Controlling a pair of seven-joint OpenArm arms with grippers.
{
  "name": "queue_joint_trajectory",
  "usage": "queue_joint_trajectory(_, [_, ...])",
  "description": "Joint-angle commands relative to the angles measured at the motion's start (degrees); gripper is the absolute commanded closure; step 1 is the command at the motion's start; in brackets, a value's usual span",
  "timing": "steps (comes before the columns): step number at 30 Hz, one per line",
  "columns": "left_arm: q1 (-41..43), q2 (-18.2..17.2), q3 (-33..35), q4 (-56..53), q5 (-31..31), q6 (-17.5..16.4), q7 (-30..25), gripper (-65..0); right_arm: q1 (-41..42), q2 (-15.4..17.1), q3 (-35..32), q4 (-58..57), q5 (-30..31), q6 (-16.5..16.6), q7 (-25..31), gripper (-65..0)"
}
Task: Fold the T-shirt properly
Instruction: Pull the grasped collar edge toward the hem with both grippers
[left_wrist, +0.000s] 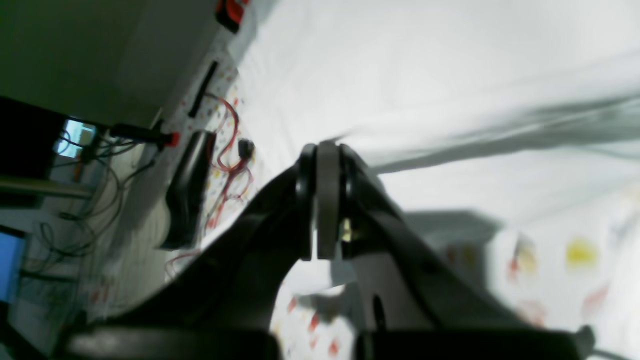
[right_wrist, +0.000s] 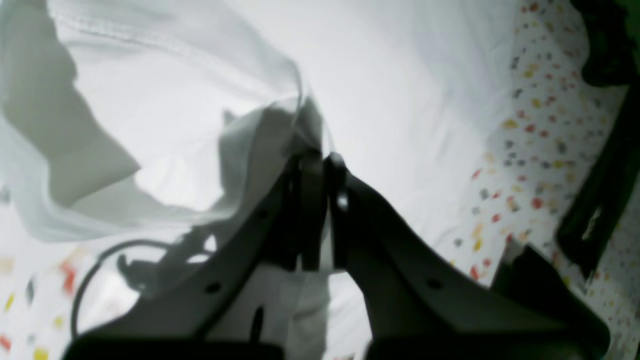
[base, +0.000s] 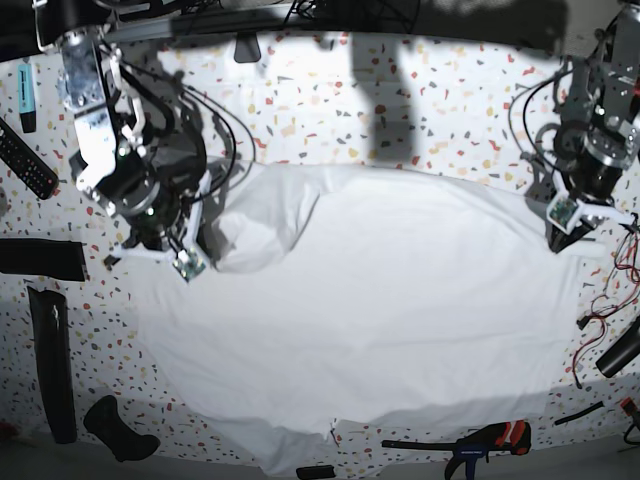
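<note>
T-shirt (base: 380, 300) white, spread wide, edges pinched by tools.

The white T-shirt (base: 380, 310) lies spread across the speckled counter (base: 420, 110), each claw (base: 188, 262) (base: 566, 228) pinching a side edge.

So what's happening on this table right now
A two-armed robot is working on a large white T-shirt spread over the speckled table. The right tool and the left tool are each shut on an edge of the cloth at opposite sides, lifting it well up. No fold is made yet.
</note>
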Motion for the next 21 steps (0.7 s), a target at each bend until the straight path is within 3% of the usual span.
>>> queue_joint_trajectory(1, [-1.73,-0.28,-0.48,-0.57,-0.81,0.90,-1.05,0.0,2.23,-0.22,0.35,-0.04,-0.15,-0.33,1.38,0.0])
queue_joint_trajectory(10, [-9.27,2.67,-0.48,-12.09,-0.94,0.96,-0.92,0.0,12.76,-4.22,0.35,-11.72,-0.20,0.61,2.99,0.0])
queue_joint_trajectory(16, [-11.32,3.34,-0.48,-13.49,-0.94,0.98,-1.05,0.0,21.18,-8.00,0.35,-21.24,-2.86,3.02,4.37,0.0])
queue_joint_trajectory(21, [-12.13,4.81,-0.48,-13.62,-0.92,0.96,-0.83,0.0,27.54,-10.97,0.35,-29.07,-3.04,3.08,5.44,0.0])
